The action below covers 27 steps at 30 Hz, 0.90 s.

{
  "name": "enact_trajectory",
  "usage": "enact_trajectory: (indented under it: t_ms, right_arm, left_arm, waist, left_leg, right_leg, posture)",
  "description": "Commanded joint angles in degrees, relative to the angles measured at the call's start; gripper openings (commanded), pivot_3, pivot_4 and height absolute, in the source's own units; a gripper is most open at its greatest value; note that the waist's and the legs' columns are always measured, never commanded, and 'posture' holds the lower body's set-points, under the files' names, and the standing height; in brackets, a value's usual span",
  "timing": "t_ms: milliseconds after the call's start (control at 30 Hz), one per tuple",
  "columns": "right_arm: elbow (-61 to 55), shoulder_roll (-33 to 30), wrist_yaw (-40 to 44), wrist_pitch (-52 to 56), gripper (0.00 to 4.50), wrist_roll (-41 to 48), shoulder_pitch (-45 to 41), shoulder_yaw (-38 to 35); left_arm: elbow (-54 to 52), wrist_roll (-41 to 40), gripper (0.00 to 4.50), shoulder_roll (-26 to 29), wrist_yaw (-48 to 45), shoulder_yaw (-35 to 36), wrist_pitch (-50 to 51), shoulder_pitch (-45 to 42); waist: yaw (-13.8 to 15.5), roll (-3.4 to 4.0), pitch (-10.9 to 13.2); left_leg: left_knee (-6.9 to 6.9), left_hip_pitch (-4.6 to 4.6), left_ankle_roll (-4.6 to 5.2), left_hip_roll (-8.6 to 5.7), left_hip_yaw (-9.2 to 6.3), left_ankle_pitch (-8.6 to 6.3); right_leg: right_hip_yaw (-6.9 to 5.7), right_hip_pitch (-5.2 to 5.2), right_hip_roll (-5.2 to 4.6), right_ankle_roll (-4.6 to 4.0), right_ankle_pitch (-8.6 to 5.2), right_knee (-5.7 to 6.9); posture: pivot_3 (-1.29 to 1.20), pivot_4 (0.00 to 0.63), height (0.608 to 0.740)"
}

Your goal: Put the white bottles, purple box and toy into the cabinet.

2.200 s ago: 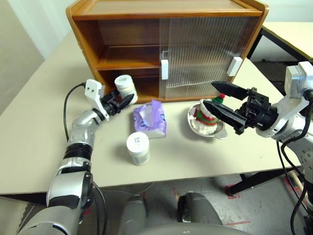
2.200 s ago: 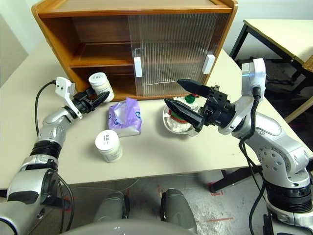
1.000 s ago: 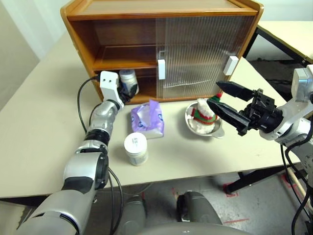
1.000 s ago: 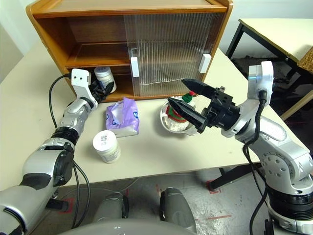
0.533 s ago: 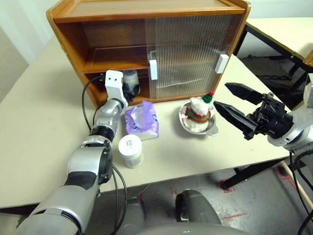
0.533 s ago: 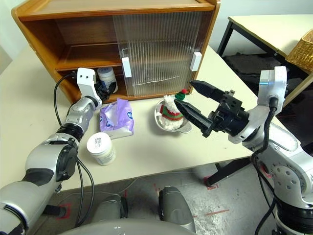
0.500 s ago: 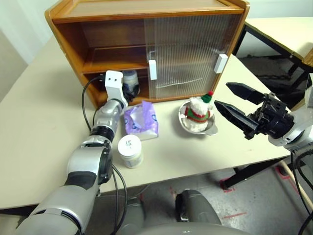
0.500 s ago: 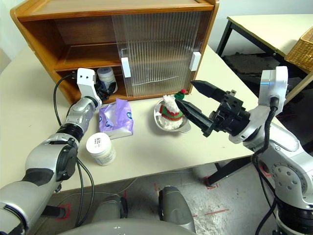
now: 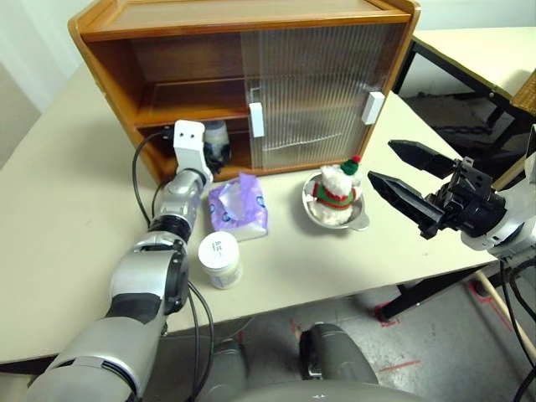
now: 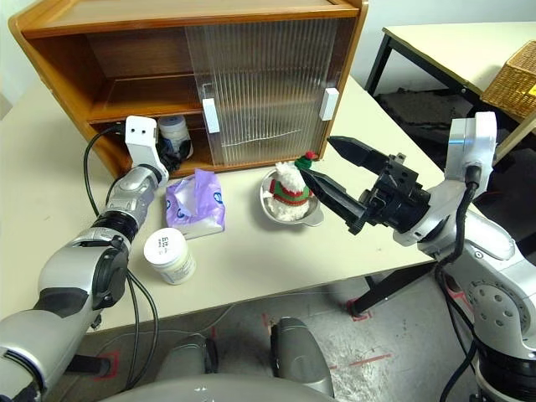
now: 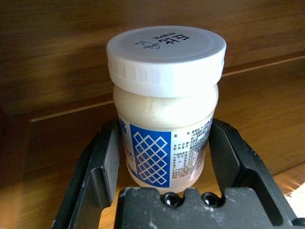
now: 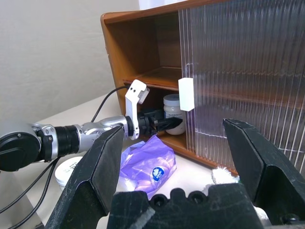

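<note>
The cabinet [image 9: 243,23] stands at the back of the table, its left half open. My left gripper [image 9: 214,152] reaches into the lower shelf, shut on a white bottle [image 11: 166,47] that stands upright between its fingers [image 11: 106,160]. A second white bottle [image 9: 219,255] stands on the table near the front. The purple box [image 9: 239,209] lies just in front of the cabinet. The toy [image 9: 335,180] sits in a steel bowl [image 9: 362,219]. My right gripper [image 9: 382,161] hovers open to the right of the bowl, holding nothing.
Ribbed sliding doors [image 9: 318,84] with white handles cover the cabinet's right half. The upper shelf [image 9: 188,92] is bare. A second table [image 9: 477,46] and a wicker basket [image 10: 512,82] lie off to the right. The table's front edge runs just below the second bottle.
My left gripper has carried its white bottle from in front of the cabinet into the lower shelf. The view has swung, so everything sits further left. The right gripper stays open.
</note>
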Motion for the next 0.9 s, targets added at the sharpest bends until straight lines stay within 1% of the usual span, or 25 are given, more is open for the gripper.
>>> enact_trajectory:
  t_ms: [33, 100, 167, 233, 567, 900]
  right_arm:
    - [0.18, -0.58, 0.34, -0.04, 4.5, 0.42, -0.5, 0.21]
    - [0.24, -0.57, 0.42, -0.03, 4.5, 0.42, -0.59, 0.29]
    - [0.35, -0.54, 0.48, 0.01, 4.5, 0.41, -0.8, 0.4]
    - [0.56, -0.52, 0.61, 0.01, 4.5, 0.31, -1.11, 0.6]
    - [1.79, -0.35, 1.75, -0.05, 4.5, -0.1, -2.51, 1.57]
    - [4.05, -0.34, 3.28, -0.3, 4.5, -0.58, -5.08, 2.95]
  left_arm:
    - [-0.01, 0.35, 3.06, 0.11, 0.39, 0.17, -0.99, 0.04]
    - [0.01, 0.18, 3.06, -0.04, 0.27, 0.24, -0.67, 0.09]
    - [0.02, 0.19, 3.81, -0.19, 0.08, 0.15, -0.46, 0.09]
    - [-0.06, 0.29, 4.46, -0.32, -0.73, -0.09, -0.58, 0.12]
    - [-2.07, -1.99, 4.46, -0.62, -5.72, 1.46, -1.64, 1.99]
    - [-7.4, -2.5, 4.46, 1.16, -5.48, 2.61, -1.43, 7.29]
  waist:
    - [-0.1, -0.01, -0.01]
    - [-0.14, -0.02, -0.01]
    - [-0.15, -0.02, -0.01]
    - [-0.14, -0.04, -0.03]
    - [-0.13, -0.05, -0.03]
    - [0.36, -0.06, -0.04]
  left_leg:
    - [0.0, 0.0, 0.0, 0.0, 0.0, 0.0]
    - [0.01, 0.0, 0.0, 0.0, 0.0, 0.0]
    - [0.01, 0.0, 0.0, 0.0, 0.0, 0.0]
    - [0.01, 0.02, 0.0, -0.01, 0.0, 0.0]
    - [0.07, 0.09, -0.01, -0.01, 0.0, 0.0]
    - [0.1, 0.11, -0.01, -0.01, 0.0, 0.0]
  right_leg:
    - [0.0, 0.0, 0.0, 0.01, 0.0, 0.0]
    - [0.01, 0.0, -0.01, 0.01, 0.01, 0.0]
    - [0.01, 0.0, 0.0, 0.02, 0.01, 0.02]
    - [0.01, 0.01, 0.0, 0.01, 0.01, 0.03]
    - [0.04, 0.01, -0.02, 0.01, 0.01, 0.2]
    - [0.08, 0.01, -0.01, 0.01, 0.01, 0.27]
  posture:
    - [-0.22, 0.0, 0.74]
    - [-0.22, 0.0, 0.74]
    - [-0.22, 0.0, 0.74]
    - [-0.22, 0.0, 0.74]
    - [-0.2, 0.0, 0.74]
    - [-0.16, 0.0, 0.74]
